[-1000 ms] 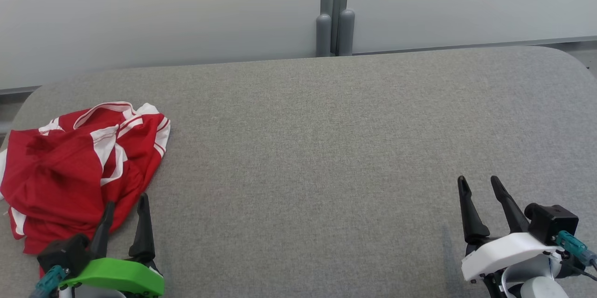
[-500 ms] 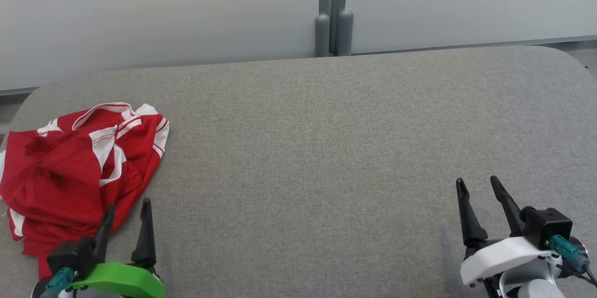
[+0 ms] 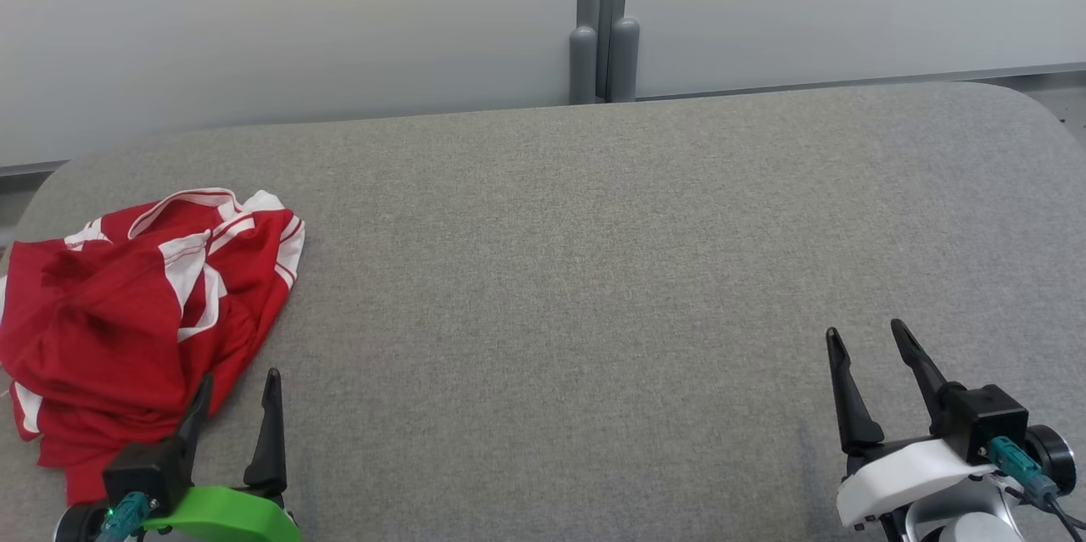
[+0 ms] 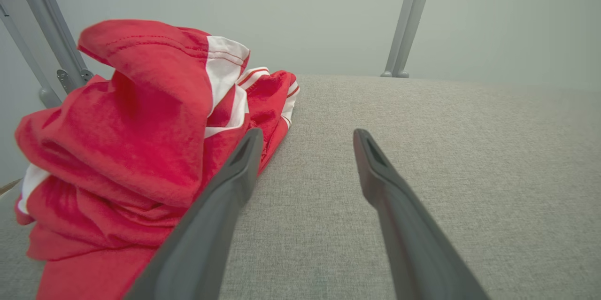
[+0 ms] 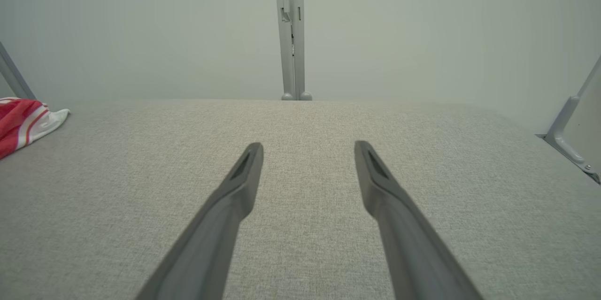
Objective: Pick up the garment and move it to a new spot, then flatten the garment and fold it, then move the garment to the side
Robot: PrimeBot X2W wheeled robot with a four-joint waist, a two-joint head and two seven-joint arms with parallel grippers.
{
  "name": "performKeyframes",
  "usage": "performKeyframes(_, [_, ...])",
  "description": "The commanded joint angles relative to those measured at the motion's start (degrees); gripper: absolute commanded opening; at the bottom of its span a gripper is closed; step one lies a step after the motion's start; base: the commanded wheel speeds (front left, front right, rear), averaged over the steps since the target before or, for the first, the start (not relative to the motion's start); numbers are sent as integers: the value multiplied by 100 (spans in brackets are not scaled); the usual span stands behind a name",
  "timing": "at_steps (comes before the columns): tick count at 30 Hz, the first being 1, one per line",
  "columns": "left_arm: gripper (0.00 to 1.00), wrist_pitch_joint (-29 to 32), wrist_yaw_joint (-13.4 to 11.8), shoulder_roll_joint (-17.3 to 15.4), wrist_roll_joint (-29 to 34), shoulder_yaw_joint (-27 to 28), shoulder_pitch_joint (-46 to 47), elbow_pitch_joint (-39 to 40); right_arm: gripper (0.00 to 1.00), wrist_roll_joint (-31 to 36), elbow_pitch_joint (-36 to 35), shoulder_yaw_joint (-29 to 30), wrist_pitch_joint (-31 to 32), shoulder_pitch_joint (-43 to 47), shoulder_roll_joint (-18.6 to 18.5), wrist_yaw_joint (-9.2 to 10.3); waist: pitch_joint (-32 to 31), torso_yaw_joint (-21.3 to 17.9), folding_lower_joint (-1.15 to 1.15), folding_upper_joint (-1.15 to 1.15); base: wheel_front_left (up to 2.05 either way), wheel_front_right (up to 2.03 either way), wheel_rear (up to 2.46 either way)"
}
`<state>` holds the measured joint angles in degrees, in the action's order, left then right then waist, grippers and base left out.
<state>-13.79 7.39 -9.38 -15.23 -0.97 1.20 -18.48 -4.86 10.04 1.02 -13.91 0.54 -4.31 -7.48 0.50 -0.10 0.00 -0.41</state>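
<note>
Red-and-white garment (image 3: 127, 304) is lying crumpled at the frame's left on the grey table (image 3: 594, 271) — we are holding our left gripper (image 3: 238, 378) wide beside it, seemingly ready to grab, right gripper (image 3: 864, 330) also gaping empty, lower right

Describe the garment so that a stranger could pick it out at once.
Start from the wide grey fabric-covered table in front of the pale wall panels. At its left end, beside the open left claw, a garment lies in a crumpled heap. Its bright red cloth with white stripes and trim stands out against the plain grey surface around it.
</note>
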Motion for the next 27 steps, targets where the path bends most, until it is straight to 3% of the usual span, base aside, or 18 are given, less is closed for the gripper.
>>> performKeyframes(1, [100,-56,16,-42,95,2,-40,6,100,119,-36,1,-43,45,-11,-2,0,2,0,38,0,0,0])
performKeyframes(11, [100,-157,18,-38,437,8,-84,-78,100,411,-93,18,-141,76,-15,-2,-1,14,0,41,0,0,0])
performKeyframes(27, [100,-145,9,-1,292,84,23,-150,100,262,-75,223,-133,31,-11,-2,30,-4,0,41,0,0,0])
